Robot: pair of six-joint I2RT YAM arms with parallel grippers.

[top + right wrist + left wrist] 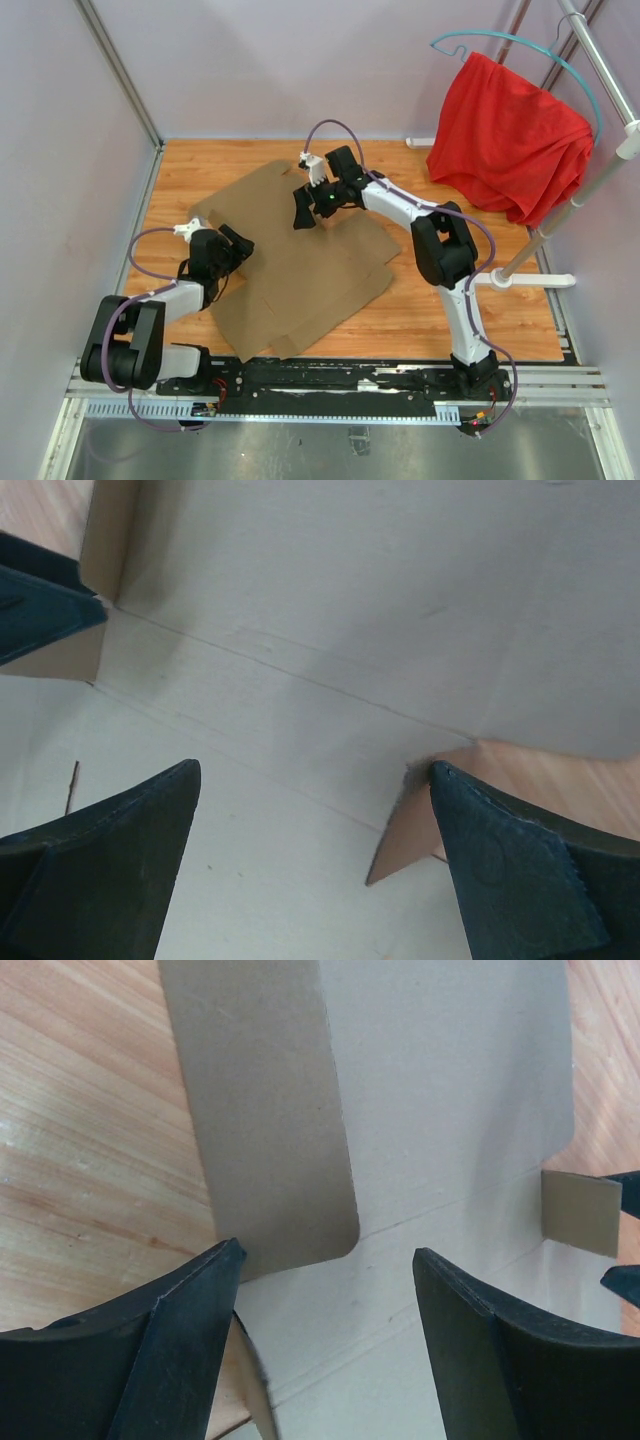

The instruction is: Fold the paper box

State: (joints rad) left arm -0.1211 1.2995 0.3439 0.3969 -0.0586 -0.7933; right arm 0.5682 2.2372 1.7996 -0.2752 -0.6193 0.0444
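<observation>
My left gripper has its jaws spread wide with nothing between them. It sits low over the left edge of the box, right by a rounded flap that lies flat. My right gripper is just as wide and just as empty, above the far-middle part of the box, near a crease and a small tab at a notch. The box lies as a flat, unfolded brown sheet on the table, with a red cloth hanging well beyond its far right corner.
</observation>
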